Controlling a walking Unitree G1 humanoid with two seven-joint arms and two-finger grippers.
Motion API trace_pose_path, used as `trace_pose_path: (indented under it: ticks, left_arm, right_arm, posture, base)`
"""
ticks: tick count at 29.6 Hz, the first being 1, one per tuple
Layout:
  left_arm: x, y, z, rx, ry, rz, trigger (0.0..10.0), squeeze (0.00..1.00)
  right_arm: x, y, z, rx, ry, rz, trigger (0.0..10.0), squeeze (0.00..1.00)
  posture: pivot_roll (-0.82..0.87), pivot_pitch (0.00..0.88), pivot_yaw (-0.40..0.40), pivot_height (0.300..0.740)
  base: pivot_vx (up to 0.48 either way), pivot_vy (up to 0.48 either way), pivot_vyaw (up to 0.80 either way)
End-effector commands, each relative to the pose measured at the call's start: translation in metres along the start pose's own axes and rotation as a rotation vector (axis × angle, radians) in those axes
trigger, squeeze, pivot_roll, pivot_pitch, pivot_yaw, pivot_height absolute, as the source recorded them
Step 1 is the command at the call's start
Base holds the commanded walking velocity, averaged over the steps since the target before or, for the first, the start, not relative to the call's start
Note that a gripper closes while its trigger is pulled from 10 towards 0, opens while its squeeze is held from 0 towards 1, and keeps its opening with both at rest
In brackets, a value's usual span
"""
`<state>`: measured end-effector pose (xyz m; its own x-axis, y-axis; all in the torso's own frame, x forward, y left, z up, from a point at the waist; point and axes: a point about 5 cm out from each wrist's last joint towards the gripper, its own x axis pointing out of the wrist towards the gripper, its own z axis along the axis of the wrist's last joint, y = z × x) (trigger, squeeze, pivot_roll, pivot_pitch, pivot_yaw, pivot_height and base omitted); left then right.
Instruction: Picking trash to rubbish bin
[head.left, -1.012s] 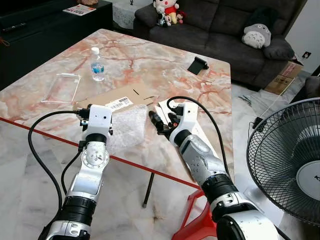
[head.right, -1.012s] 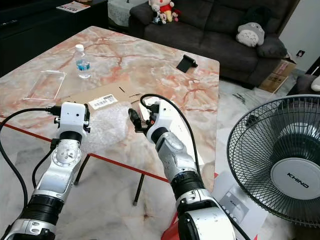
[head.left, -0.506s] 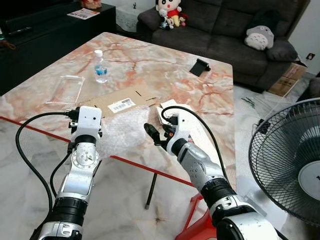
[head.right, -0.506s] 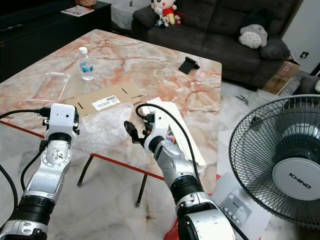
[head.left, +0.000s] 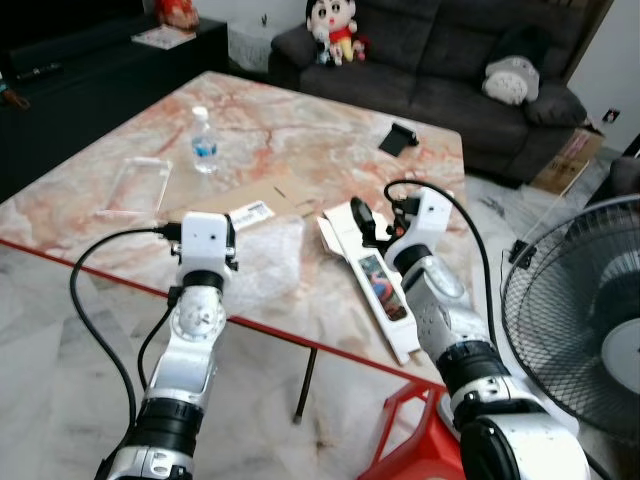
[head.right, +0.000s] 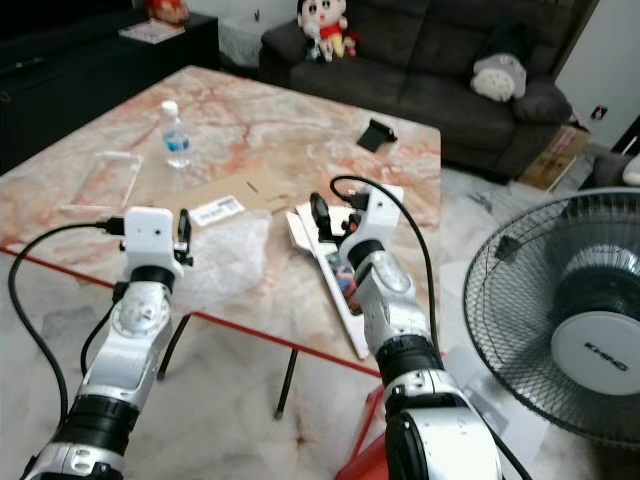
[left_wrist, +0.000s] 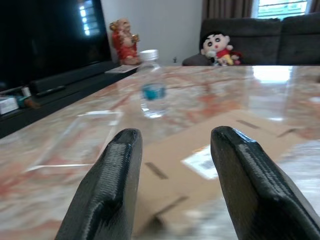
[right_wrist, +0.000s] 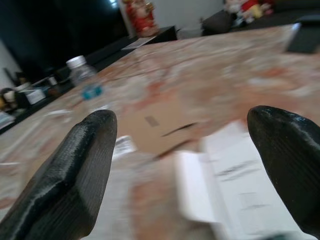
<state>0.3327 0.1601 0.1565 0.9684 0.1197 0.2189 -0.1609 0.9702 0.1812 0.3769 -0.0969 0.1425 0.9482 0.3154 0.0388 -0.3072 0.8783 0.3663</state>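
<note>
**Robot squares up to table litter, both claws empty**

Head camera: the left gripper (head.left: 225, 235) hangs over the near edge of the marble table (head.left: 300, 125), the crumpled bubble wrap (head.left: 262, 262) lying just beyond and beside it, a flattened cardboard sheet (head.left: 255, 200) past that. The right gripper (head.left: 362, 218) hovers above the white printed carton (head.left: 368, 275), which ends just short of the table's near edge. A water bottle (head.left: 204, 141) and a clear plastic tray (head.left: 138, 185) sit farther off to the left.

Left wrist camera: the fingers (left_wrist: 107, 192) are spread wide with nothing between them; cardboard lies dead ahead, the bottle (left_wrist: 152, 85) beyond.

Right wrist camera: the fingers (right_wrist: 70, 172) gape wide, the carton (right_wrist: 235, 180) low ahead, blurred.

A clean pick probably means dropping onto the carton's near end. There is open room behind; a standing fan (head.left: 585, 330) crowds the right arm's outer side.
</note>
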Motion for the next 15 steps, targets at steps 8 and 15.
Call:
trace_pose_path:
  ticks: [8,15]
  left_arm:
    - [0.002,-0.001,0.01,-0.001,-0.03,-0.001,10.0,0.0]
    - [0.01,0.0,0.021,0.012,-0.034,0.021,10.0,0.0]
  right_arm:
    - [0.0,0.005,-0.002,0.012,-0.013,0.003,10.0,0.0]
    - [-0.003,0.002,-0.006,0.047,-0.014,-0.027,10.0,0.0]
  posture:
    - [0.03,0.007,-0.134,0.74]
    - [0.02,0.0,-0.123,0.74]
  base:
    - [0.0,0.359,0.0]
    - [0.0,0.245,0.0]
